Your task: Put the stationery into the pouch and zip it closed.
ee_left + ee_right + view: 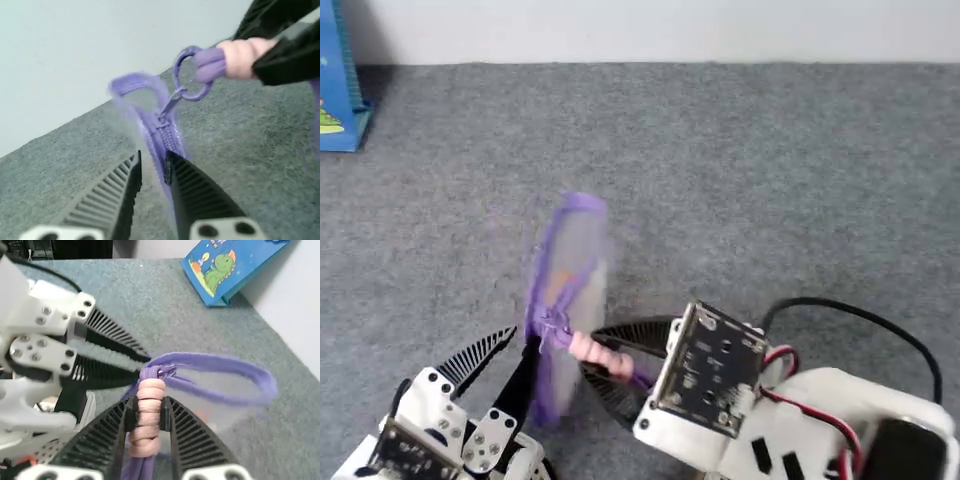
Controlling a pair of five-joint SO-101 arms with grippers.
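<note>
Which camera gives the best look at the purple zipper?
The left wrist view: the zipper runs close up, teeth, slider and ring. The right wrist view shows its slider end by the pink cord in the right gripper. The high view shows the pouch edge-on, the zipper small.

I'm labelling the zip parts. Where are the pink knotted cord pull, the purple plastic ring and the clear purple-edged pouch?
Pink knotted cord pull [148,390]: right wrist view, its upper coils.
Purple plastic ring [175,70]: left wrist view, its arc opposite the cord.
Clear purple-edged pouch [572,250]: high view, its clear side.
</note>
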